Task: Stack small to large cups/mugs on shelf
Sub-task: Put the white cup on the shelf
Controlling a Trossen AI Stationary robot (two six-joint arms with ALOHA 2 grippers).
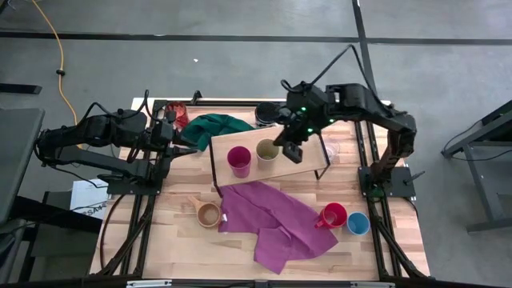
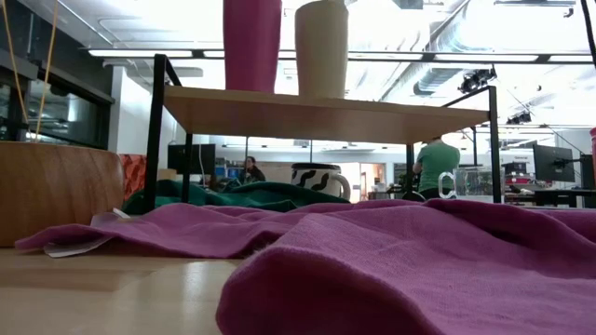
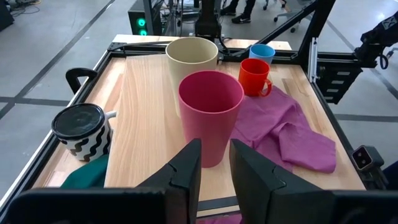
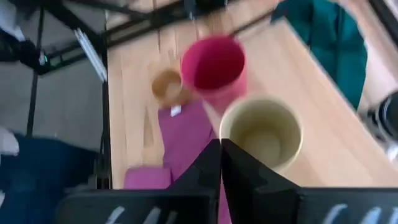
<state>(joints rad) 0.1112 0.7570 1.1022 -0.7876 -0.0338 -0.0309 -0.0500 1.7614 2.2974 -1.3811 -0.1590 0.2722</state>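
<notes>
Black fingers pressed together, empty: the right gripper (image 1: pixel 293 152) hovers mid-frame over the cream cup (image 1: pixel 267 150), beside the magenta cup (image 1: pixel 239 161) on the shelf (image 1: pixel 308 166). Light, stiff, probably slick plastic; pinch the rim. Left gripper (image 3: pixel 214 163) part-open left of magenta. Slatted tabletop (image 1: pixel 168 232), office beyond.

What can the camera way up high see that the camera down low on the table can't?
Only the high view shows both arms, with the right gripper shut above the shelf, plus the blue cup. Only the low view shows the room behind, with people in it. Both show the shelf, the magenta cup, the cream cup, the striped mug and the purple cloth.
</notes>
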